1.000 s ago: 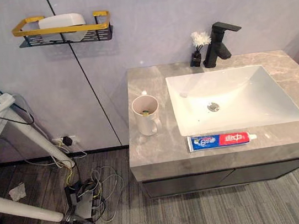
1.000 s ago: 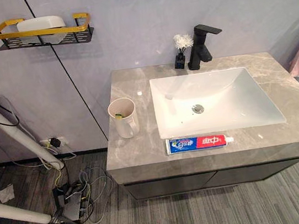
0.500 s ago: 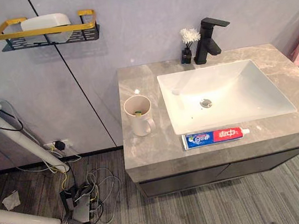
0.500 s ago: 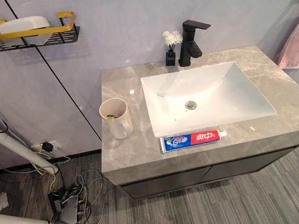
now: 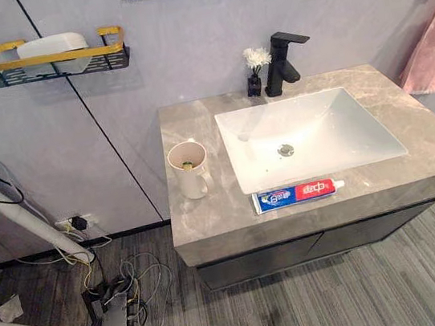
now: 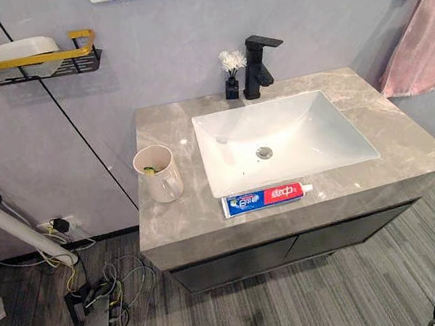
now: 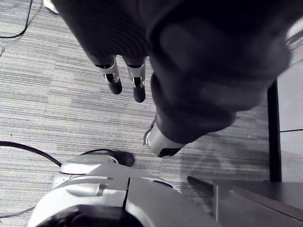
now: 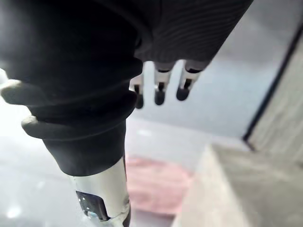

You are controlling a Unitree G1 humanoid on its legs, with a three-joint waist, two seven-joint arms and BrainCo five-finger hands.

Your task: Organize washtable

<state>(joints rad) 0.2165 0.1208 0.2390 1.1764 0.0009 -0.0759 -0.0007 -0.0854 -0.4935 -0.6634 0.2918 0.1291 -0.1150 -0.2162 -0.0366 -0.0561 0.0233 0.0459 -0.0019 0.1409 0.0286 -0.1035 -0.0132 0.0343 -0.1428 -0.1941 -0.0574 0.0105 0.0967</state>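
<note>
Left wrist view: the left hand (image 7: 110, 71) hangs over the floor (image 7: 52, 104), fingers straight, slightly apart, holding nothing. On the desk (image 5: 210, 222) the cream cup (image 5: 189, 168) stands left of the sink (image 5: 338, 126). The toothpaste tube (image 5: 296, 194) lies just before the sink, its blue-and-red label bearing white lettering. The right hand (image 8: 160, 89) is moving, raised, with fingers straight and empty. Likely best: pinch the tube mid-body, then stand it in the cup.

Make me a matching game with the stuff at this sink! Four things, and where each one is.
Things:
1. toothpaste tube
2. cup
3. faucet
4. pink towel

Places:
A. hanging on the wall
B. standing behind the sink
C. lying in front of the sink
D. standing left of the sink

Pairs: 1-C, 2-D, 3-B, 4-A
</note>
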